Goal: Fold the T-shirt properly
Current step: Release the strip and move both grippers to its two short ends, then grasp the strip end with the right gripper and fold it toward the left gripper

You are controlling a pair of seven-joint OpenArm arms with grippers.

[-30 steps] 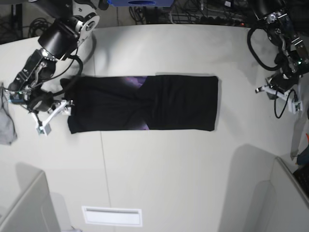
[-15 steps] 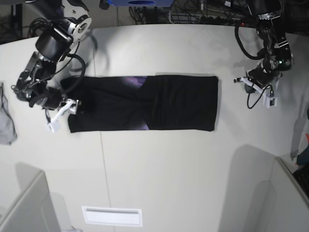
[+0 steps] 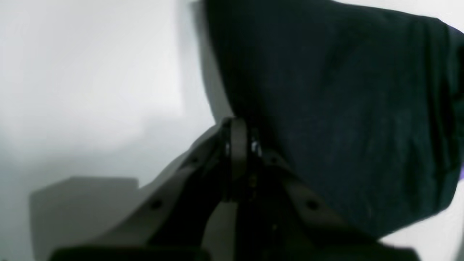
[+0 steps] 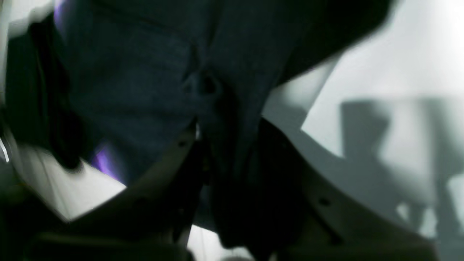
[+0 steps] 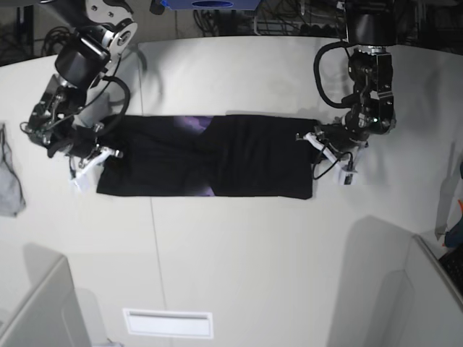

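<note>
Shirt-wise, the T-shirt [image 5: 206,155] is lying flat as a long black band across the middle of the table [image 5: 253,246], running side to side, with a bit of purple print peeking out along the top edge and again near the bottom edge around the centre fold. Both arms are down at its two short ends. The right gripper [image 5: 92,160] sits at the end nearer the table's left edge, and in its wrist view the fingers [image 4: 181,145] have a bunched ridge of black fabric pinched up between them, so it's got hold of the shirt. The left gripper [image 5: 327,148] is at the opposite short end; its wrist view shows the two fingers [image 3: 233,145] pressed tight together right at the edge of the cloth, closed, but the picture is too blurry and dark for me to say whether any fabric is actually caught in there or it's just touching the hem. Off by the table's left edge there's a small grey cloth [image 5: 9,184] lying well apart from the shirt. Near the front edge of the table a white rectangular label [image 5: 168,323] is stuck flat on the surface.
</note>
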